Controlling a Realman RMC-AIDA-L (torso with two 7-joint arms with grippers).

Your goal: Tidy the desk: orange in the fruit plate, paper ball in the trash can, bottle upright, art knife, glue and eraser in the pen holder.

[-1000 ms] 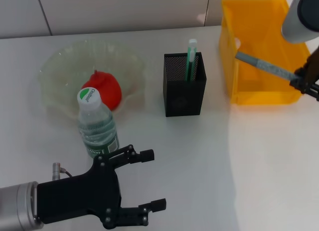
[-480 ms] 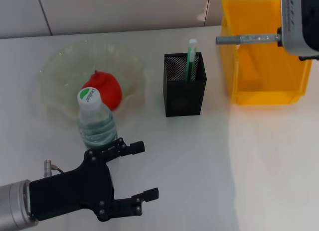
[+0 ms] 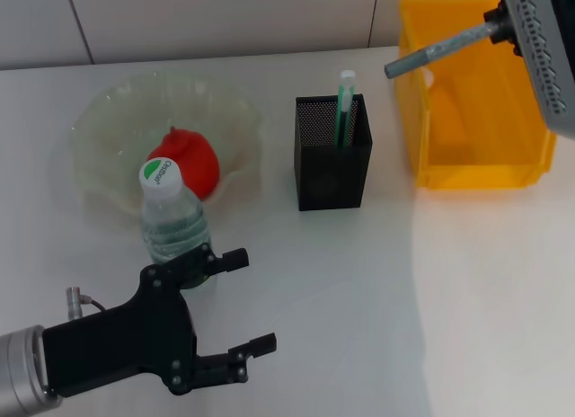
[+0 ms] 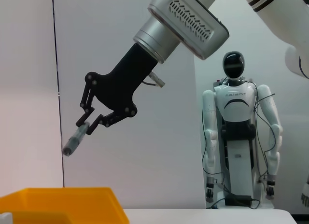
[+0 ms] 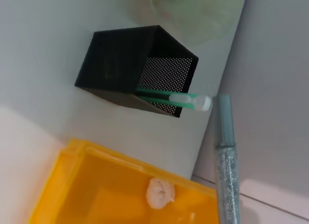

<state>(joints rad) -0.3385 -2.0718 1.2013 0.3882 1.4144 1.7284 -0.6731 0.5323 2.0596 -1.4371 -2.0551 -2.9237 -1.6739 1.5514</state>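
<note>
- I see the grey glitter glue pen point(image 3: 437, 53) held up in the air over the near-left corner of the trash can point(image 3: 476, 156); its free end points toward the pen holder point(image 3: 331, 165)
- My right gripper point(image 4: 91, 123) is closed on the pen's far end (the left wrist view shows the fingers pinched around it), and the arm enters at the top right of the head view
- In the right wrist view the pen point(image 5: 227, 161) runs past the holder point(image 5: 130, 69) and the bin point(image 5: 72, 190), well above both
- The pen holder stands upright between the fruit plate point(image 3: 108, 120) and the trash can, with a green-and-white stick point(image 3: 343, 107) already leaning inside it
- The paper ball point(image 5: 160, 193) lies on the floor of the trash can
- The orange point(image 3: 186, 164) sits in the fruit plate, toward its near side
- The bottle point(image 3: 171, 221) stands upright just in front of the plate, cap up
- My left gripper point(image 3: 225, 314) is held above the table, fingers spread wide and gripping nothing; the upper finger point(image 3: 220, 260) covers part of the bottle's base in the head view
- A white humanoid robot point(image 4: 239, 132) stands in the background of the left wrist view
</note>
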